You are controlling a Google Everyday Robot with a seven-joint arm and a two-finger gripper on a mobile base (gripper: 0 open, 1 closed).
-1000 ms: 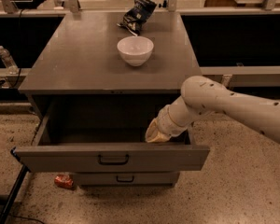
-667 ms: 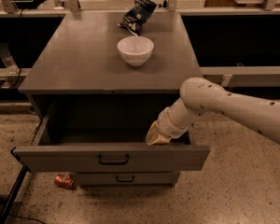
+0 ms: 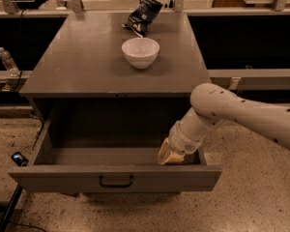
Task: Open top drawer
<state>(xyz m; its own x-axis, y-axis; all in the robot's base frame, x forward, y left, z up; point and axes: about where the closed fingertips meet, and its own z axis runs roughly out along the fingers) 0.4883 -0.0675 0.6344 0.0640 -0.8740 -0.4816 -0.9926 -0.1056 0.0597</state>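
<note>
The top drawer (image 3: 115,179) of the grey cabinet (image 3: 87,76) stands pulled far out, its flat front panel facing me with a small dark bar handle (image 3: 116,181) at its middle. Its inside looks empty. My gripper (image 3: 168,156) reaches down from the right on a white arm (image 3: 241,112) and sits inside the drawer's right end, just behind the front panel. Its tip is tan and partly hidden by the panel.
A white bowl (image 3: 140,51) and a dark crumpled snack bag (image 3: 141,14) sit on the cabinet top. A water bottle (image 3: 7,61) stands on a ledge at the left. A small dark object (image 3: 19,158) lies on the speckled floor left of the drawer.
The gripper has stayed at the drawer's right end; the drawer is further out. Its front now hides what is below, so the lower drawers no longer show.
</note>
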